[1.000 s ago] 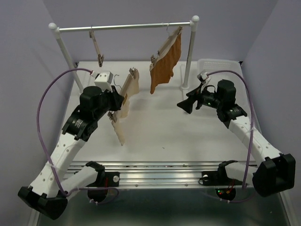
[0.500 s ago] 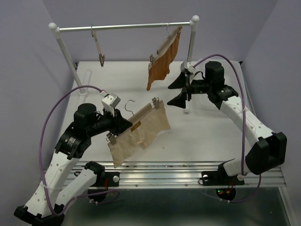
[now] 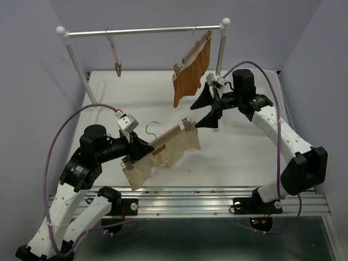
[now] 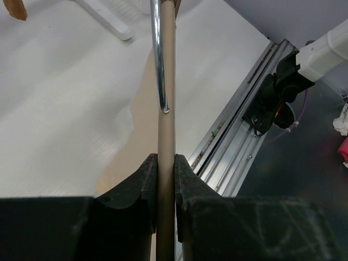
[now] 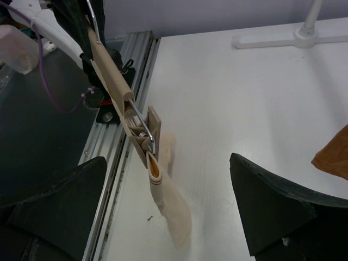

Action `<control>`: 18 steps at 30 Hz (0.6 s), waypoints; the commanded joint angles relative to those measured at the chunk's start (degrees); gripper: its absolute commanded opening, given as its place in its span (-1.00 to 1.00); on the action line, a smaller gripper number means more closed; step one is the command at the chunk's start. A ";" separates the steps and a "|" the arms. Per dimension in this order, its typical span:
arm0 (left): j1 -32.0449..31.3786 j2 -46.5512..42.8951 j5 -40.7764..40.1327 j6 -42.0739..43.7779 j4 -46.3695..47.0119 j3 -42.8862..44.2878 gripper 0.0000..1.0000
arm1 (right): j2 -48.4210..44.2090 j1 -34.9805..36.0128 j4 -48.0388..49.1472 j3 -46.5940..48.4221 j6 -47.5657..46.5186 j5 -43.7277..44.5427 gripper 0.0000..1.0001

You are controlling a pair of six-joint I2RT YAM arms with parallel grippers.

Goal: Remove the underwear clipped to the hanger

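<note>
My left gripper (image 3: 142, 149) is shut on the light-wood hanger (image 3: 166, 137), held well above the table's near middle. In the left wrist view the jaws (image 4: 165, 163) pinch the bar (image 4: 166, 98), beside the wire hook (image 4: 157, 54). The cream underwear (image 3: 162, 156) hangs from the clips at both ends. My right gripper (image 3: 205, 111) is open, just right of and above the hanger's right end clip (image 3: 188, 124). In the right wrist view the gripper (image 5: 167, 160) has its fingers wide apart, with the clip (image 5: 145, 129) and the underwear (image 5: 169, 209) between them, touching neither.
A clothes rack (image 3: 141, 31) stands at the back. An orange-brown garment (image 3: 191, 72) hangs on its own hanger there, close to my right arm. An empty hanger (image 3: 113, 54) hangs at the left. A white basket (image 3: 251, 73) sits at the back right. A metal rail (image 3: 190, 196) runs along the near edge.
My left arm has carried the hanger and underwear nearer and toward the middle, tilting it flatter. My right gripper has swung left and up to the hanger's right end, still open.
</note>
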 commanded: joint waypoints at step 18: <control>-0.19 -1.67 0.56 0.89 4.45 -0.44 -1.00 | 1.42 5.66 3.67 3.29 7.77 -3.60 1.00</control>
